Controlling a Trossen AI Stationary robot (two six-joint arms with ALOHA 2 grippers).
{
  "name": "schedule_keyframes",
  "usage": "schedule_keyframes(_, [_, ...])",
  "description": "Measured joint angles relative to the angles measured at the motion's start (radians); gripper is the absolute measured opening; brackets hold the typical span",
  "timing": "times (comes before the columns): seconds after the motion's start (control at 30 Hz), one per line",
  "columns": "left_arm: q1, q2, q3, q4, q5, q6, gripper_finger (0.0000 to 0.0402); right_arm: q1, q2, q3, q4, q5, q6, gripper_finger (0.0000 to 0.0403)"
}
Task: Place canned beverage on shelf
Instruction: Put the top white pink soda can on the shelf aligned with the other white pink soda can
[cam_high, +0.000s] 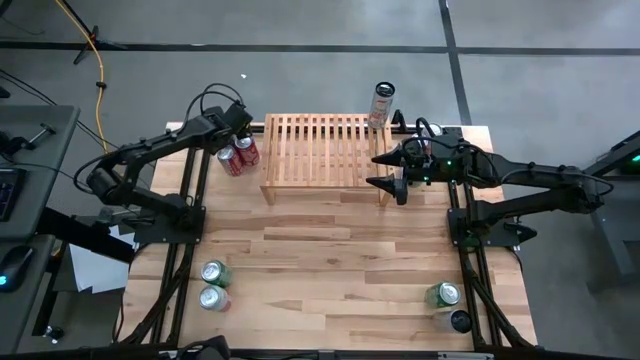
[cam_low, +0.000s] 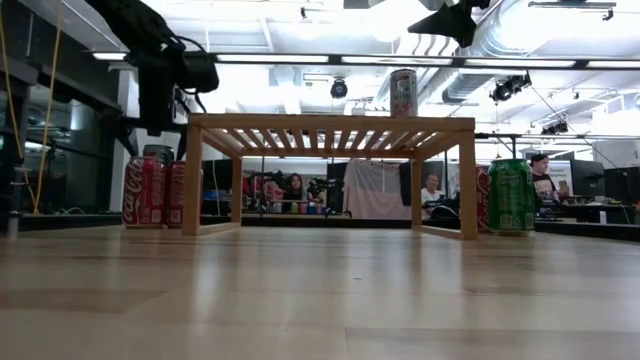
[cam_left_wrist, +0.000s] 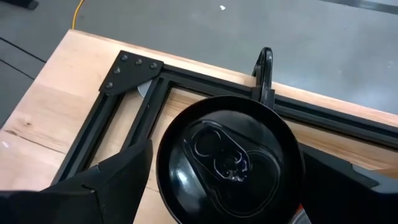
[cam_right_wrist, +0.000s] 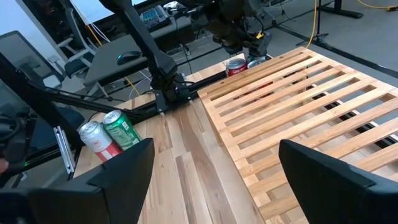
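**Left end effector spread over a black can at the bench's far left corner**

The left end effector (cam_high: 236, 128) hangs with its fingers (cam_left_wrist: 115, 171) spread on either side of a black can top (cam_left_wrist: 229, 158); the left wrist view shows this can, straight from above, and whether the fingers touch it cannot be told. The high view shows instead two red cans (cam_high: 238, 155) just beside that end effector, off the shelf's left side. The right end effector (cam_high: 388, 172) is also spread and empty, hovering at the right end of the shelf (cam_high: 322, 150).

Nearest the front edge of the bench (cam_high: 330, 260), the high view shows a pair of cans at front left (cam_high: 213, 285) and another pair at front right (cam_high: 445, 305); the broad middle of the bench between them and the shelf is bare wood. The low view adds a green can (cam_low: 511, 196) standing beside the shelf's right leg.

Farthest off, one tall pale can (cam_low: 403, 93) stands upright at the shelf's back right corner; the other slats carry nothing.
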Motion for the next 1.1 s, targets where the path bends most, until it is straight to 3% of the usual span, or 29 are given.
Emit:
schedule_keyframes(0.17, [0.0, 0.0, 0.0, 0.0, 0.0, -0.006, 0.0313, 0.0, 0.0, 0.0, 0.0, 0.0, 0.002, 0.033])
schedule_keyframes(0.33, [0.0, -0.001, 0.0, -0.005, -0.001, -0.007, 0.0237, 0.0, 0.0, 0.0, 0.0, 0.0, 0.002, 0.033])
schedule_keyframes(0.5, [0.0, -0.054, -0.003, -0.023, 0.008, 0.039, 0.0237, 0.0, 0.0, 0.0, 0.0, 0.0, 0.002, 0.033])
schedule_keyframes(0.8, [0.0, -0.284, 0.008, 0.002, -0.011, 0.124, 0.0237, 0.0, 0.0, 0.0, 0.0, 0.0, 0.003, 0.033])
schedule_keyframes(1.1, [-0.074, -0.384, 0.22, 0.03, 0.063, 0.309, 0.0237, 0.0, 0.0, 0.0, 0.06, 0.059, 0.04, 0.033])
